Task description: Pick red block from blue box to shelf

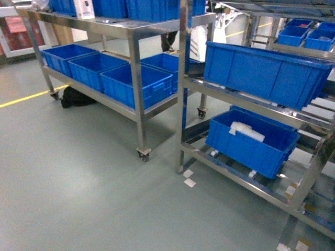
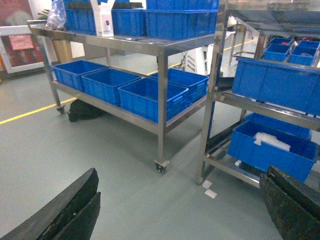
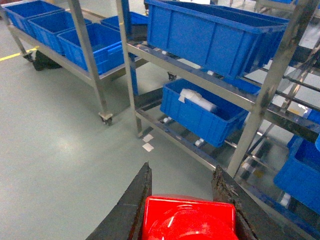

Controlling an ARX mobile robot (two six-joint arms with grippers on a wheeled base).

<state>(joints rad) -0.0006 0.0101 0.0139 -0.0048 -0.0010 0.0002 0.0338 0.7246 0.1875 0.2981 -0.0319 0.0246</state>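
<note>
While right claw (image 3: 187, 200) grips one red block (image 3: 189, 220), left claw (image 2: 180, 210) gapes.

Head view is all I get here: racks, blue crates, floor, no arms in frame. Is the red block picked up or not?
Observer: Yes. In the right wrist view the right gripper is shut on the red block.
Operator: Left arm carrying anything?
Observer: No. The left gripper is open, with only floor showing between its fingers.
Operator: Where is the right arm aimed?
Observer: At the shelf, with its white-bagged lower blue crate ahead; the block sits low and in front of the bottom tier.
</note>
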